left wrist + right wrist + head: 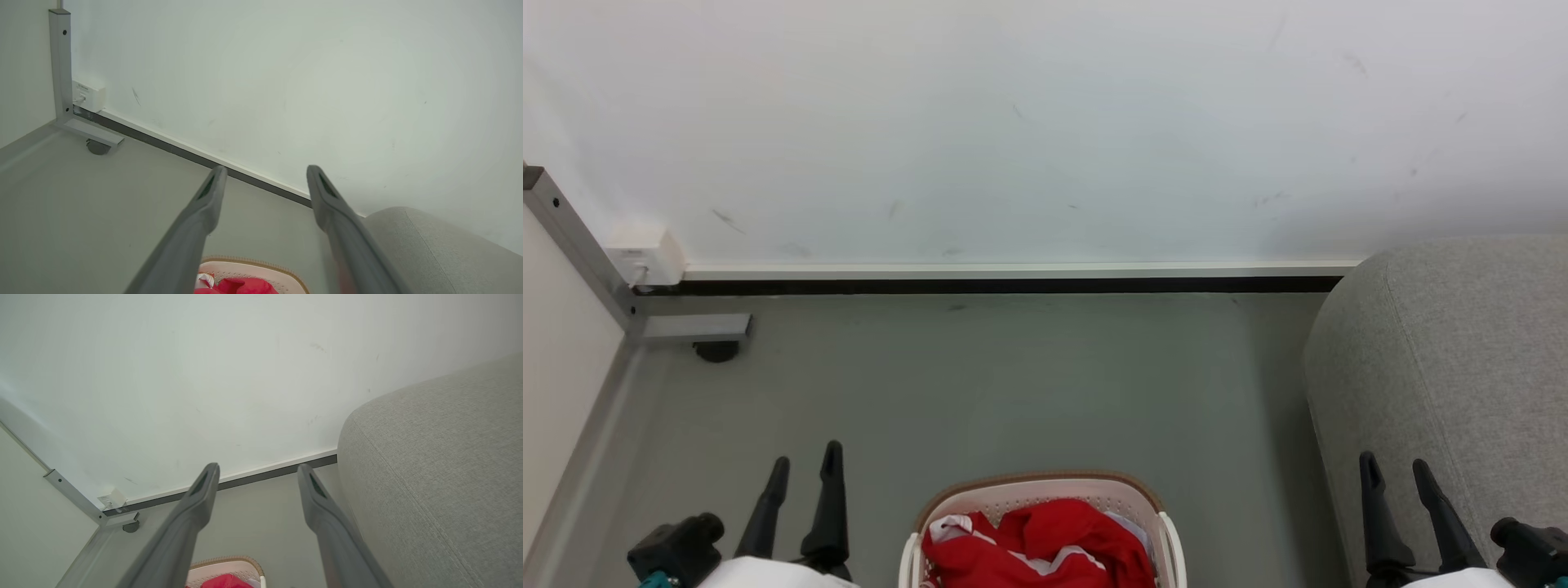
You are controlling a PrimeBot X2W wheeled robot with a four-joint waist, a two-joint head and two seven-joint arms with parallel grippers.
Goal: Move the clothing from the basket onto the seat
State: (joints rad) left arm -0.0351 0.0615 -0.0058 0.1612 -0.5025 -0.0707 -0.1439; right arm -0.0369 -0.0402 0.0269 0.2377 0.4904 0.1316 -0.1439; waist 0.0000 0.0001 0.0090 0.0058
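Red clothing (pixel 1045 543) with white stripes lies bunched in the cream basket (pixel 1131 494) with a brown rim, on the floor at the bottom centre of the head view. The grey sofa seat (pixel 1462 367) rises at the right. My left gripper (pixel 805 465) hangs open left of the basket, nothing between its fingers. My right gripper (pixel 1396 469) is open in front of the sofa's rounded edge, right of the basket. In the left wrist view, the open gripper (pixel 265 173) sits above the basket rim (pixel 253 261) and clothing (pixel 241 286). In the right wrist view, the open gripper (pixel 257 470) frames basket (pixel 229 563), clothing (pixel 224 582) and sofa (pixel 441 465).
A white wall (pixel 1045 122) with a dark baseboard (pixel 1013 285) closes the far side. A grey metal frame post (pixel 572 245) with a foot and castor (pixel 716 351) stands at the left, beside a white wall box (pixel 645 255). Grey floor (pixel 1013 384) stretches between basket and wall.
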